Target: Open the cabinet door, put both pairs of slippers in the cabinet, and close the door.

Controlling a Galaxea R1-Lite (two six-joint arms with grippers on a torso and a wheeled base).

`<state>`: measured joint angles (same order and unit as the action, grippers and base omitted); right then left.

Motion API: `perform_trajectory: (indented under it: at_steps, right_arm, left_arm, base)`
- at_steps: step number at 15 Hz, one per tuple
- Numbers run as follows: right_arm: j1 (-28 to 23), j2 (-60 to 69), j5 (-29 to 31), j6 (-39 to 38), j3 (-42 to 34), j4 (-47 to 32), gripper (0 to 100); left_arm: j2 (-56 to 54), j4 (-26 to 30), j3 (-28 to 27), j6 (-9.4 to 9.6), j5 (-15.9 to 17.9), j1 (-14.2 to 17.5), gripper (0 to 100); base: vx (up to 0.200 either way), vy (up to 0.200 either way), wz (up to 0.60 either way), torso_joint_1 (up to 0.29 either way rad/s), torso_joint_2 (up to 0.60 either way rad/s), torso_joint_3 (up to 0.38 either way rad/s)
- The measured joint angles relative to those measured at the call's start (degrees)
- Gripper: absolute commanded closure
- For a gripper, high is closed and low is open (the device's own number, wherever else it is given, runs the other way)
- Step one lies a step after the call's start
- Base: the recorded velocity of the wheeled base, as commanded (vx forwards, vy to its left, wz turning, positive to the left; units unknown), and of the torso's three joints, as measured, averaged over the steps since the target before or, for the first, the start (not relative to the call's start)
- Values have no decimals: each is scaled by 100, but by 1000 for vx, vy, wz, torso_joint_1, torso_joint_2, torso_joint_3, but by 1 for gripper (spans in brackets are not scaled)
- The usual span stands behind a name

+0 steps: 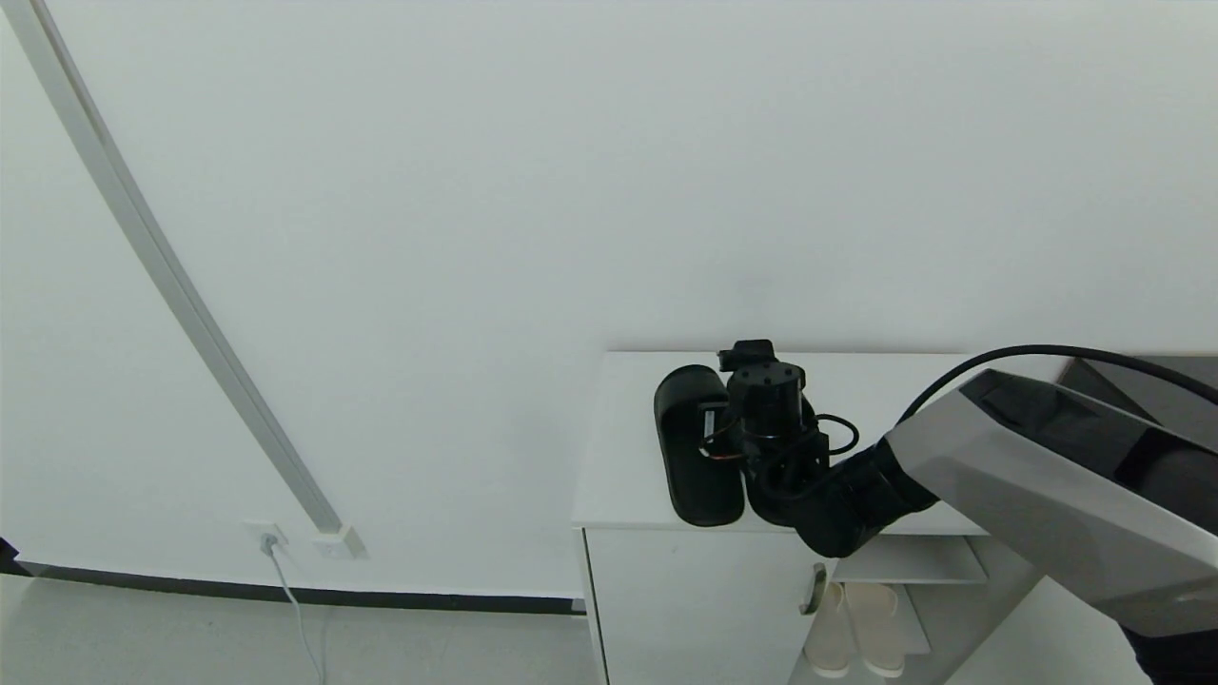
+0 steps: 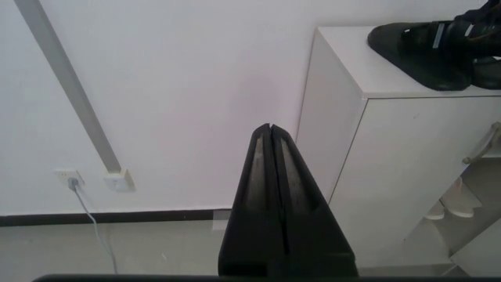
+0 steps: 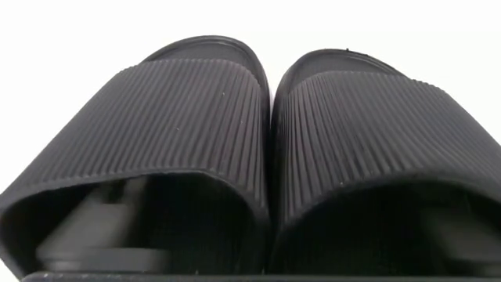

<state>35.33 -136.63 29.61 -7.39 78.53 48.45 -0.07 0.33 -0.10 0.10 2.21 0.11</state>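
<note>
A pair of black slippers [image 1: 699, 447] lies on top of the white cabinet [image 1: 618, 476], and my right arm's wrist [image 1: 771, 409] sits right over the pair, covering the second one. The right wrist view looks from close range into the ribbed straps of both black slippers [image 3: 196, 117]. A pair of white slippers [image 1: 852, 628] rests on a low shelf inside the cabinet's open right side, beside a door panel with a metal handle [image 1: 814, 590]. My left gripper [image 2: 270, 196] hangs shut and empty out in front of the cabinet's left side, above the floor.
A white wall stands behind the cabinet, with a slanted cable duct [image 1: 171, 276] and a socket with a plugged-in cord [image 1: 271, 544] low at the left. Open floor [image 1: 238, 637] lies left of the cabinet.
</note>
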Motion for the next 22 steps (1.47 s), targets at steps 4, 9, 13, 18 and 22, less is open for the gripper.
perform_trajectory:
  at_steps: [4, 9, 13, 18, 22]
  right_arm:
    - [0, -11, -2, 9, -6, 2, 100]
    - [6, 226, 5, 11, -174, 18, 100]
    - [69, 1050, -397, 74, -994, 82, 100]
    - [286, 2569, -1275, 123, -2966, 110, 100]
    - [496, 3624, -2272, 129, -4108, 77, 100]
  left_arm:
    - [0, 0, 0, 0, 0, -1, 100]
    - [0, 0, 0, 0, 0, 0, 100]
    - [0, 2, 0, 0, 0, 0, 100]
    - [0, 2, 0, 6, 0, 0, 100]
    - [0, 2, 0, 9, 0, -4, 100]
  base:
    - [0, 0, 0, 0, 0, 0]
    - [0, 0, 0, 0, 0, 0]
    - [0, 0, 0, 0, 0, 0]
    - [0, 0, 0, 0, 0, 0]
    - [0, 0, 0, 0, 0, 0]
